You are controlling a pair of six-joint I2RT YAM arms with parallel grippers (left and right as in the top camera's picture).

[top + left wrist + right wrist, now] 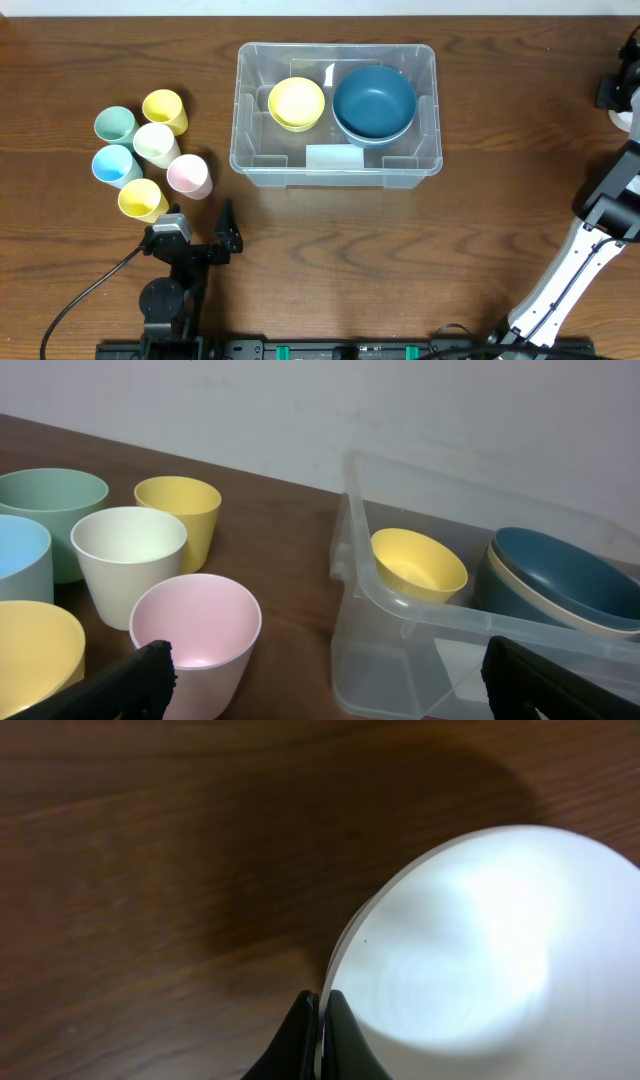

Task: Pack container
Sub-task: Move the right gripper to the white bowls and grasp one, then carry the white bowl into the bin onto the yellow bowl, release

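Closest to us in the right wrist view, the right gripper point(322, 1038) has its two dark fingers clenched on the rim of a white dish point(480, 940), which hangs over the dark wooden table point(130, 870). We cannot tell whether the dish touches the wood.

From the left wrist we see the left gripper point(325, 682) released, its black fingertips point(140, 680) spread far apart at the bottom corners, grasping nothing. Just ahead of it stands a pink cup point(195, 630), upright and empty.

Five more cups cluster with it at the left of the table: a cream cup point(156, 143), a green cup point(115, 125), a blue cup point(115, 165), one yellow cup point(165, 110) at the far side and another yellow cup point(142, 200) nearest the left arm.

Right of the cups, the container point(240, 100) sits at the far middle of the table, apart from both grippers. Inside it a yellow bowl point(297, 103) rests toward the left, and beside it a blue bowl point(374, 100) nests in a cream bowl point(580, 618).
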